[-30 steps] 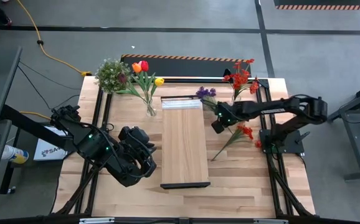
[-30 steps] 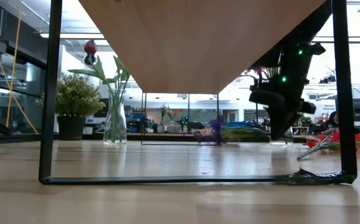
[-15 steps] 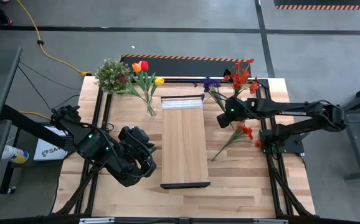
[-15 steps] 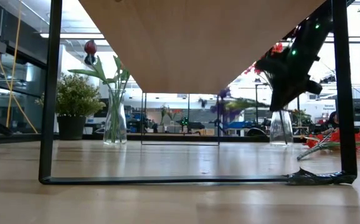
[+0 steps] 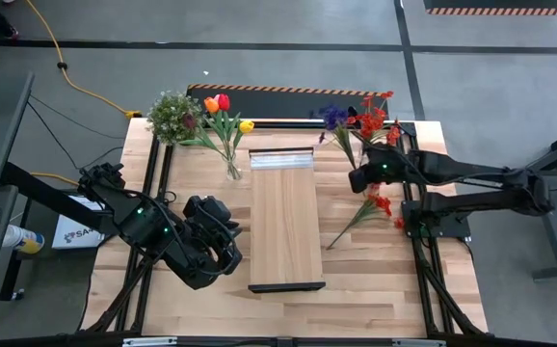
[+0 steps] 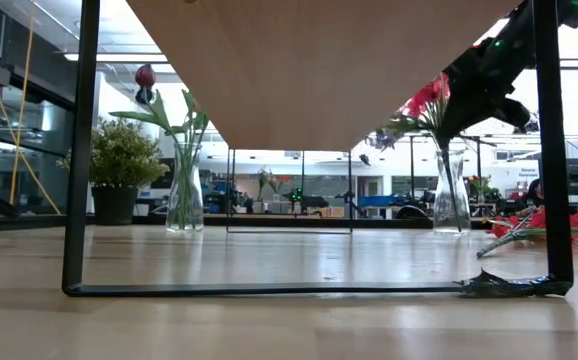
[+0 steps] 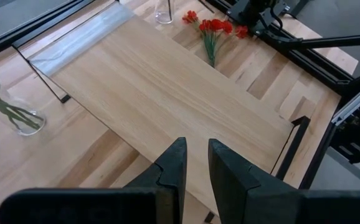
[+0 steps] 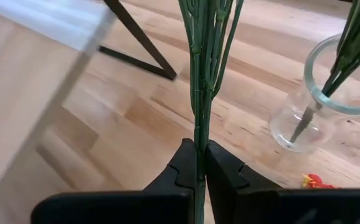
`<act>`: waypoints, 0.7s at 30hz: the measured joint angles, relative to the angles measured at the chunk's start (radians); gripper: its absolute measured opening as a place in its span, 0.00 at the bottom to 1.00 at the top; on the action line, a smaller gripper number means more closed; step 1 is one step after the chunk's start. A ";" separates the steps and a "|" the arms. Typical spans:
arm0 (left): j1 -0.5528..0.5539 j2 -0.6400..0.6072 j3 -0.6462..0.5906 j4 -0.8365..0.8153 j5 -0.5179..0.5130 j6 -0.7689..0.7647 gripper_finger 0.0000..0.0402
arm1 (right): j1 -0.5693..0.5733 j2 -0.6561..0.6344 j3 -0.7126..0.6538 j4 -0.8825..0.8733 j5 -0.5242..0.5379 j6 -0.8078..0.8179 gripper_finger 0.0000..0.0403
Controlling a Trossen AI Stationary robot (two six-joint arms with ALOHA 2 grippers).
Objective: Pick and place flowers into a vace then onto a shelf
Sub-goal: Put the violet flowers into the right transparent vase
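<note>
Two arms in the high view: right gripper (image 5: 358, 179) sat near the right vase, clamped on the purple sprig (image 5: 333, 117); left gripper (image 5: 223, 253) waited beside the shelf (image 5: 284, 226); low view: sprig (image 6: 383, 138) raised beside the vase (image 6: 451, 203); right wrist: fingers (image 8: 183, 163) pinched its stem (image 8: 198, 124); left wrist: jaws slightly apart, empty.

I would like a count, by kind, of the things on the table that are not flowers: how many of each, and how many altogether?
Glass vases: 2
Potted plant: 1
Shelf: 1
Total: 4
</note>
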 joint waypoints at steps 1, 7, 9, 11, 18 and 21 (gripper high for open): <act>0.000 0.000 0.000 0.000 -0.002 0.000 0.25 | 0.000 -0.012 0.001 0.000 -0.004 0.004 0.02; 0.000 0.000 0.000 0.000 -0.005 0.000 0.25 | 0.001 -0.073 0.001 0.015 -0.074 0.006 0.03; 0.000 0.000 0.000 0.000 -0.005 0.000 0.25 | 0.010 -0.093 0.001 0.027 -0.090 0.003 0.02; 0.000 0.000 0.000 0.000 -0.005 0.000 0.25 | 0.026 -0.114 0.001 0.039 -0.092 0.003 0.02; 0.000 0.000 0.000 0.000 -0.028 0.000 0.25 | 0.084 -0.190 0.002 0.126 -0.087 0.019 0.03; 0.000 0.000 0.000 0.001 -0.028 0.000 0.25 | 0.107 -0.223 0.002 0.191 -0.086 0.007 0.02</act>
